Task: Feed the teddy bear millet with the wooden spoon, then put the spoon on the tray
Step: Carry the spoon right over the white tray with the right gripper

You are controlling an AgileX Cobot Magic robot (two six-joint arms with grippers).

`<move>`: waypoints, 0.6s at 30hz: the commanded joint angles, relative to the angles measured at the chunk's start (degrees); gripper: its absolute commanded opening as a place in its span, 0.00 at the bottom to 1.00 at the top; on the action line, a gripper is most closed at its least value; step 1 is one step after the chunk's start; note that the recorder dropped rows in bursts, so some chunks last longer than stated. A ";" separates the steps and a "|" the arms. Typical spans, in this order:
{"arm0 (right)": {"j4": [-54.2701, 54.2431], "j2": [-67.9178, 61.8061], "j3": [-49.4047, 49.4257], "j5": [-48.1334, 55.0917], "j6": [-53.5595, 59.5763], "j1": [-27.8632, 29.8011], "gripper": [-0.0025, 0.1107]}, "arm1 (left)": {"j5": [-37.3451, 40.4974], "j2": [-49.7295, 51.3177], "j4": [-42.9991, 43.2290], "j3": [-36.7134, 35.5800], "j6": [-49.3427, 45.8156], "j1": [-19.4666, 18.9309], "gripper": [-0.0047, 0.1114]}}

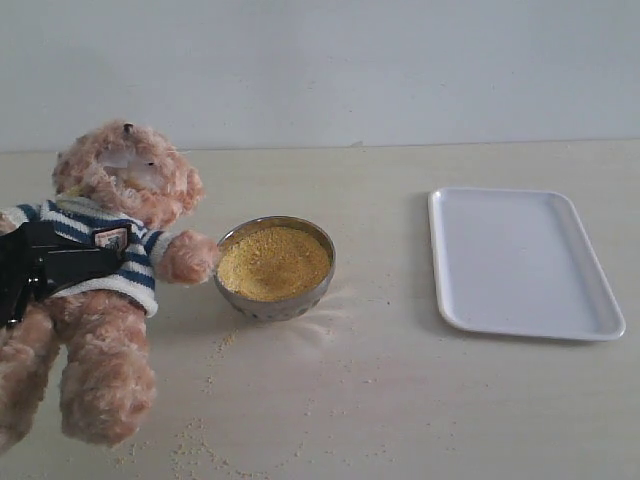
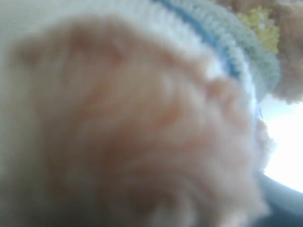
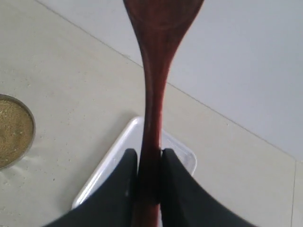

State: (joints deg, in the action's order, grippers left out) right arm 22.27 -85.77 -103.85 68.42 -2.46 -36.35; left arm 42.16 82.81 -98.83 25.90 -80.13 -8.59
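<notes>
Right pincer [image 3: 149, 156] clamped on wooden spoon [image 3: 152, 94], jaws tight on slim handle. Spoon aloft, apparently above tray [image 1: 520, 260]; spoon's bowl cropped, load unknown. Left pincer [image 1: 45, 265] closed round teddy bear [image 1: 110, 290] torso at desk's left edge. Millet [image 1: 272, 262] heaped in bowl [image 1: 275, 305], left of desk's middle; tray toward right edge.

Risks:
- glossy handle could pivot in grip
- grains could spill in transit
- plush could sag, mouth shifting

Desk [image 1: 400, 400] pale, matt, loose grains toward front edge. Plain white wall [image 1: 350, 70] behind.
</notes>
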 commanded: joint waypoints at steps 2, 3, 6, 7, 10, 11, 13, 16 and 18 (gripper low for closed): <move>-4.30 1.66 4.38 1.54 0.16 7.65 0.02 | 1.63 -0.18 -1.11 0.14 -0.55 -0.56 0.08; -5.69 1.79 6.96 1.54 0.45 8.94 0.02 | 2.11 -0.18 -1.11 0.14 -0.55 -0.89 0.08; -7.57 2.40 14.08 1.54 0.93 11.58 0.02 | 4.99 -0.18 -0.34 0.14 -0.55 -2.29 0.08; -7.71 2.72 16.85 1.46 0.93 11.96 0.02 | 6.14 -0.18 -0.23 0.14 -0.55 -2.97 0.08; -7.71 3.82 24.82 -3.03 0.93 11.94 0.02 | 9.09 -0.18 -0.23 0.14 -0.31 -5.03 0.08; -7.99 4.07 27.66 -4.89 0.93 11.94 0.02 | 9.77 -0.18 -0.23 0.14 -0.05 -5.58 0.08; -8.82 4.56 33.17 -8.79 0.93 11.84 0.02 | 10.31 -0.18 -0.23 0.14 0.39 -6.93 0.08; -9.05 4.82 40.38 -14.61 0.93 11.84 0.02 | 9.92 -0.18 -0.23 0.14 0.39 -7.98 0.08; -9.05 4.82 44.50 -18.19 1.03 11.84 0.02 | 9.27 -0.18 -0.23 0.14 0.39 -8.32 0.08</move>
State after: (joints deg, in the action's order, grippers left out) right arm 13.42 -81.73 -64.29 55.77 -1.76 -24.66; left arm 50.63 82.81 -98.83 25.90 -80.03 -16.32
